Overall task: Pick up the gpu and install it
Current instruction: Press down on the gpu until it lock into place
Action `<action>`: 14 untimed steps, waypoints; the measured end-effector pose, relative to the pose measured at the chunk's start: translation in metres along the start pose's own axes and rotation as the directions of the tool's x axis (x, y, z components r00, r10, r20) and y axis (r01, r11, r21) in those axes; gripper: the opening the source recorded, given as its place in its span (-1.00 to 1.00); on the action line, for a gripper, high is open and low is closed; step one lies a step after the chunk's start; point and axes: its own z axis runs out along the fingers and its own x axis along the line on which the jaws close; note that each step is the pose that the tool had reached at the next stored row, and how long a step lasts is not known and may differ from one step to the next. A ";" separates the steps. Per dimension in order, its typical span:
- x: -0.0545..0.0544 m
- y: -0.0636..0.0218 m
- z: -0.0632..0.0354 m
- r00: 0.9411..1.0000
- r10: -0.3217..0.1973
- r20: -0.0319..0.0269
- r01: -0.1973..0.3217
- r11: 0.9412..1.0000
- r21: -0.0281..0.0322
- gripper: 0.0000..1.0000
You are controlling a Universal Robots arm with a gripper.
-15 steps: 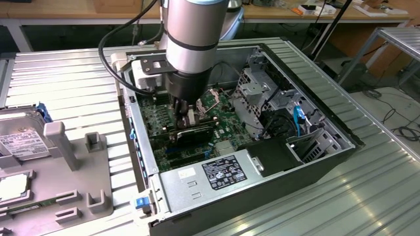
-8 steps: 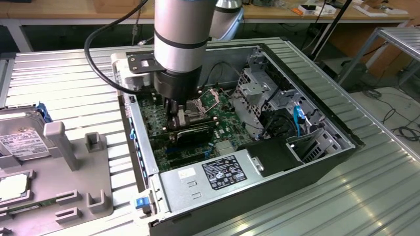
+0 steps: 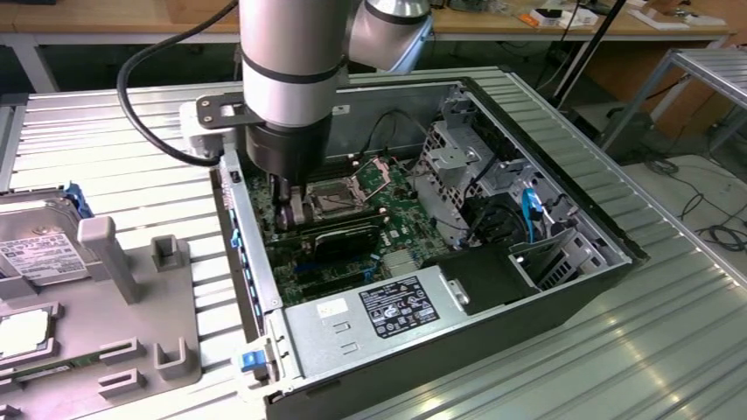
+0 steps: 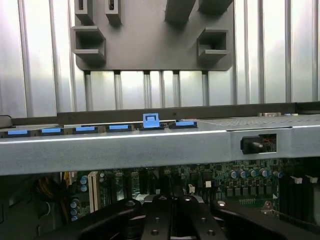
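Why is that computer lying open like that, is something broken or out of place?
Nothing stands out as broken. The computer case lies on its side with the panel off, and the gripper is down inside it, just above the black gpu on the green board.

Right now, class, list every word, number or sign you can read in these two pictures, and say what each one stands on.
Nothing can be read.
White and black label on the silver power supply box: print too small.
White label on the grey metal hard drive: blurred.
Green motherboard: markings too small.
Black label patch on the grey case rail: unreadable.
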 end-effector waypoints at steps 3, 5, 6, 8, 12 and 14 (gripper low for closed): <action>-0.006 0.0009 0.0002 1.000 0.005 0.000 -0.005 1.000 0.000 -0.79; -0.007 0.0043 0.0003 1.000 0.011 0.000 -0.011 1.000 0.000 -0.79; -0.008 0.0049 0.0004 1.000 0.013 0.000 -0.013 1.000 0.000 -0.79; -0.010 0.0056 0.0001 1.000 0.015 0.000 -0.015 1.000 0.000 -0.79; -0.016 0.0091 -0.0022 1.000 0.018 0.000 -0.018 1.000 0.001 -0.79; -0.017 0.0099 -0.0063 1.000 0.019 0.000 -0.019 1.000 0.001 -0.79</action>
